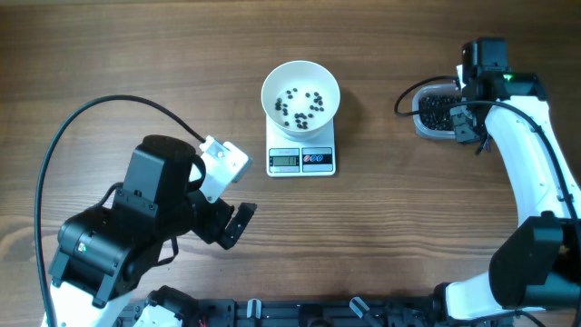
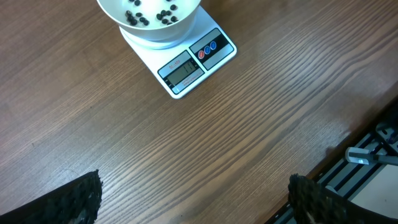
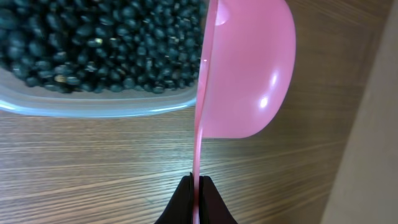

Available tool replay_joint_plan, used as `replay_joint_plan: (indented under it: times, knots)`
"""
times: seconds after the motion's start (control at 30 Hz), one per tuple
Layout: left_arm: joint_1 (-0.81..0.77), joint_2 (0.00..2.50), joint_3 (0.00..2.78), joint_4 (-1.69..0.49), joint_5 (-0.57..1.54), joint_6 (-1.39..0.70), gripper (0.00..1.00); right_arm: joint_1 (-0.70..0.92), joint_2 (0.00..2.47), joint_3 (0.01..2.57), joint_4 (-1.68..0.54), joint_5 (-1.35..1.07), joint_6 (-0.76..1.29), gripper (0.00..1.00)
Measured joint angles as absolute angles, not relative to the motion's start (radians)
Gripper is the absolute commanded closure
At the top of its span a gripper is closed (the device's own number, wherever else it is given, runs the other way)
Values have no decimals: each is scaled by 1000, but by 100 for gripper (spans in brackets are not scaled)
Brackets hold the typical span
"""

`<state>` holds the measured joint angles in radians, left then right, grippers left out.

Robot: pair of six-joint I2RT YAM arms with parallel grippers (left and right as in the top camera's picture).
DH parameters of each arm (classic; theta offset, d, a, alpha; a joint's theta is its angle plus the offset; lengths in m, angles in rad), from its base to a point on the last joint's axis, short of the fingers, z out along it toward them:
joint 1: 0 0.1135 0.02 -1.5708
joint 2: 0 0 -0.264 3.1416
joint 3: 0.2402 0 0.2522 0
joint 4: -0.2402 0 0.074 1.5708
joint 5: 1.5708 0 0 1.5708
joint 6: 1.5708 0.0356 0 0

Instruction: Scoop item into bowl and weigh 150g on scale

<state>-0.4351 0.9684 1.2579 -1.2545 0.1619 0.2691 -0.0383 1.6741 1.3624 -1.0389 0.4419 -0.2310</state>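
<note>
Beans (image 3: 93,43) lie in the tub (image 3: 93,109) beside my right gripper (image 3: 198,186), clamped tight on the pink scoop (image 3: 249,74); my left gripper (image 2: 196,196) gapes wide, empty, facing the scale (image 2: 186,71).

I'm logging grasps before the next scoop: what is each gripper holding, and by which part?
The right gripper is shut on the pink scoop, pinching its thin handle below the cup. The left gripper is open and holds nothing.

You have the bowl (image 1: 272,94) sitting on the scale (image 1: 301,161) mid-desk (image 1: 136,54), a few beans (image 1: 300,103) in it; the tub (image 1: 420,125), holding more, lies well apart to its right.
</note>
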Motion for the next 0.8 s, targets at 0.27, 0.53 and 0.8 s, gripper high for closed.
replay_joint_plan:
  times: [0.27, 0.53, 0.8]
  knots:
    - [-435, 968, 1258, -1254, 162, 269, 0, -38, 1674, 1341, -1032, 408, -233, 96]
    - [-435, 968, 1258, -1254, 162, 269, 0, -38, 1712, 1335, -1007, 414, -234, 96]
    - [-435, 968, 1258, -1254, 162, 269, 0, -38, 1759, 1335, -1000, 477, -234, 96]
